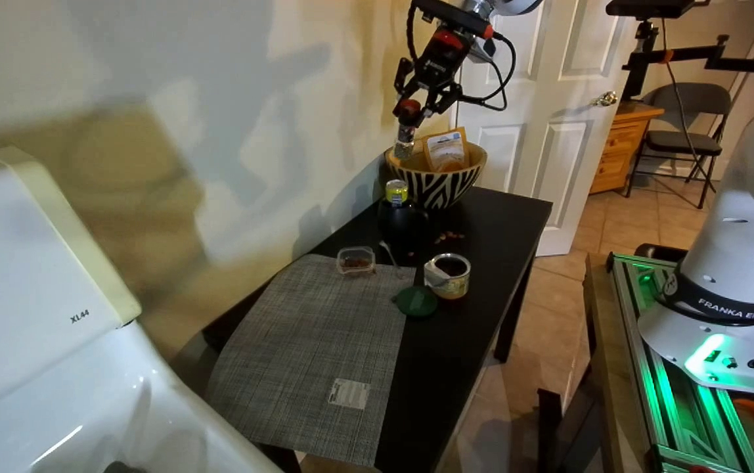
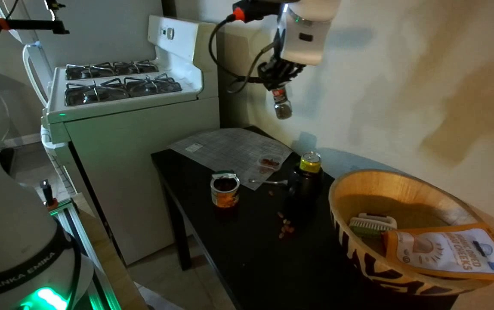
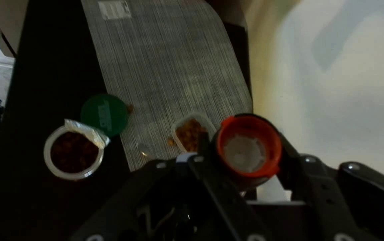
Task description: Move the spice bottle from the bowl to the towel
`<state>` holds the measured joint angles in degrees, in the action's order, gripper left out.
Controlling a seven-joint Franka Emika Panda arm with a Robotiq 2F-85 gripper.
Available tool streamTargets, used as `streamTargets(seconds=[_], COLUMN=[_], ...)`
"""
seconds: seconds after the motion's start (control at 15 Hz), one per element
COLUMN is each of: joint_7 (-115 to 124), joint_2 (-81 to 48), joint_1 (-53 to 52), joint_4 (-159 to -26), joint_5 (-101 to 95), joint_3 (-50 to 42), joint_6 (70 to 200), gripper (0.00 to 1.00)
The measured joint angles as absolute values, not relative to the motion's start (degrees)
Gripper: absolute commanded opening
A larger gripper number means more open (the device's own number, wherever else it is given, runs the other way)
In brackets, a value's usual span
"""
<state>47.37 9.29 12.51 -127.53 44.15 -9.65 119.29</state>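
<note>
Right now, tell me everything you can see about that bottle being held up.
The spice bottle is small and slim, with a red cap, pale at its centre, a partly red label, too small to read, and a clear, glassy-looking lower part with greyish contents. The gripper clasps it near the cap, the only contact visible. It hangs in the air, cap end up, slightly tilted, apart from the zebra-striped bowl.

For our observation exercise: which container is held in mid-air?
The red-topped spice bottle: the claw grips it, whereas the bowl, opened can and clear tub rest unheld.
</note>
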Motion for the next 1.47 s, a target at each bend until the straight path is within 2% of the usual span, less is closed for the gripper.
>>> streamTargets(seconds=[0.07, 0.13, 0.4, 0.47, 0.67, 0.87, 1.13, 1.47], joint_7=[47.25, 47.26, 47.27, 47.23, 47.2, 46.25, 45.06, 46.66], joint_2=[9.5, 8.91, 3.01, 2.43, 2.1, -0.52, -8.81, -19.31], joint_1=[10.95, 9.37, 5.71, 5.76, 5.91, 4.45, 1.3, -1.19], joint_4=[-128.66, -129.49, -129.49, -129.27, -128.99, -128.81, -124.88, -117.29], joint_5=[44.93, 45.21, 45.36, 45.36, 46.25, 55.23, 68.56, 70.34], joint_3=[-8.41, -7.01, -3.77, -3.87, -4.18, -2.79, 0.2, 1.22], joint_6=[118.56, 118.07, 117.81, 117.81, 118.07, 123.43, 126.8, 127.01], gripper=[0.23, 0.48, 0.48, 0.23, 0.23, 0.23, 0.23, 0.23])
